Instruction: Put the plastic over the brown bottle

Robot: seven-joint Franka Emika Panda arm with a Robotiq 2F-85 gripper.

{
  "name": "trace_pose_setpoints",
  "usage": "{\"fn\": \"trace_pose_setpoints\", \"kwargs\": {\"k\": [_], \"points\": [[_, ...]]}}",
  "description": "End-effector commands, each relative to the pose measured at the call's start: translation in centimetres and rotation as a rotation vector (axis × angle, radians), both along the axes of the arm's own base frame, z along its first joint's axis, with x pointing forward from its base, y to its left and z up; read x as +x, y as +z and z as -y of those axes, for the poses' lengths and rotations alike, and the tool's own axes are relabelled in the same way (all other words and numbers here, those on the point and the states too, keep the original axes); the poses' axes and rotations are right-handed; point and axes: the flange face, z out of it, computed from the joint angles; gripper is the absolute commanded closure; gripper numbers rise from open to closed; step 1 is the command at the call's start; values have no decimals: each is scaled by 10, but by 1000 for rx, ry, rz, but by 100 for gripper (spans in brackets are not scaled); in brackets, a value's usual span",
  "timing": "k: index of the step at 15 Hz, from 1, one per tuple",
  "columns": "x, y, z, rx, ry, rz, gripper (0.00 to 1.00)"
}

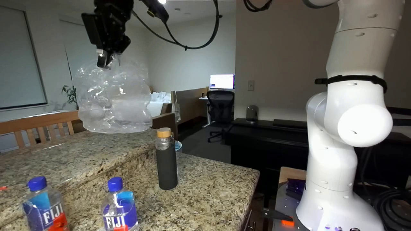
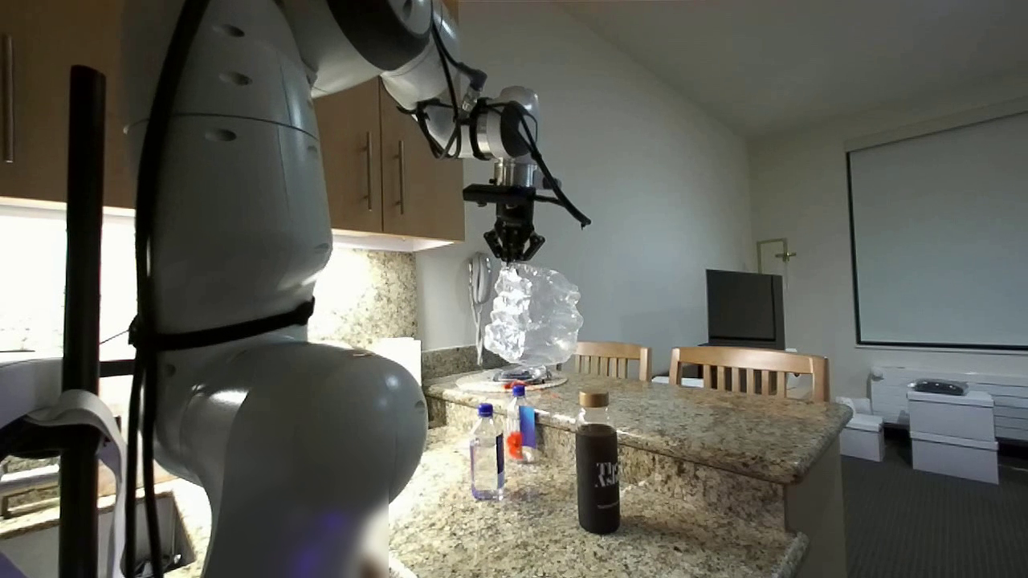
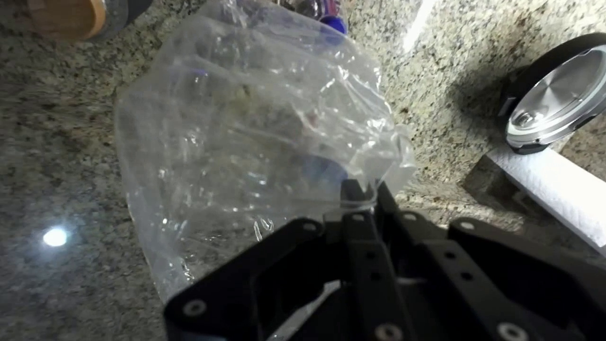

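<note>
The plastic, a clear crinkled bag, hangs in the air from my gripper in both exterior views. It fills much of the wrist view. My gripper is shut on the bag's top edge; its fingertips also show in an exterior view and in the wrist view. The brown bottle, dark with a tan cap, stands upright on the lower counter in both exterior views. The bag is apart from it and higher. In the wrist view only the bottle's cap end shows at the top left.
Two clear blue-capped water bottles stand near the brown bottle on the lower counter. A raised granite ledge runs behind them. In the wrist view a round black-rimmed metal thing and a white block are at right.
</note>
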Motion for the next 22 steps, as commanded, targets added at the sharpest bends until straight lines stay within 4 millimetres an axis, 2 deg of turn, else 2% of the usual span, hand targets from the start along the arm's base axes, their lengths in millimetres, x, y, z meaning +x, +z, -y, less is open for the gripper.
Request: {"fn": "trace_pose_setpoints", "kwargs": {"k": [1,8,11,14,18,22], "points": [[-9,15,21,-52,-112,54,91],[-7,23,84,-127,-327,68,92],[-7,15,109,-136,-388,45,91],[-3,-3,131,-148,-426,5,92],[-1,-31,145,-155,-434,-51,91],[-2,-53,138,-164,-406,-82,91]]}}
